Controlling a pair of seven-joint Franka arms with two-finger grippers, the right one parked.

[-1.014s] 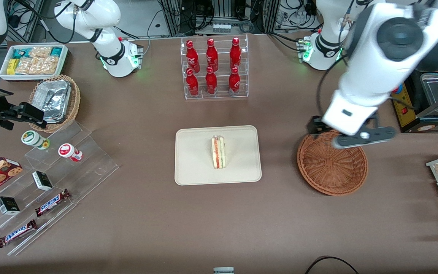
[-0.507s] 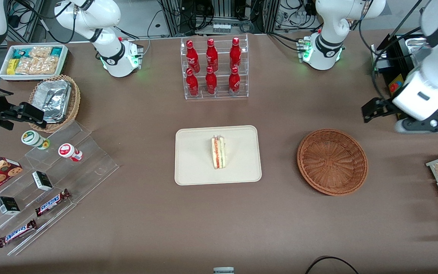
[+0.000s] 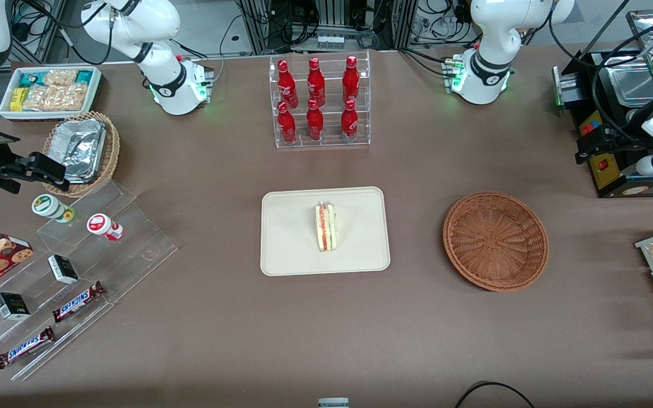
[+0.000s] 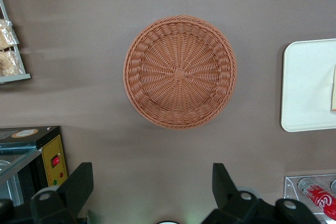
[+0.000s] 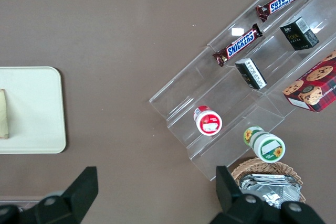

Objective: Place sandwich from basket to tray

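While the sandwich [image 3: 325, 228] lies on the tray [image 3: 292, 249], our gripper [image 4: 152, 195] hangs high above the basket [image 3: 495, 241]; fingers [image 4: 79, 186] spread open.

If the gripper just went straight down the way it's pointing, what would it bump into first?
Probably the basket. The gripper, open, points down above the empty basket, though depth is hard to judge.

Claw [image 4: 152, 190] (wide) above basket [image 4: 180, 72]
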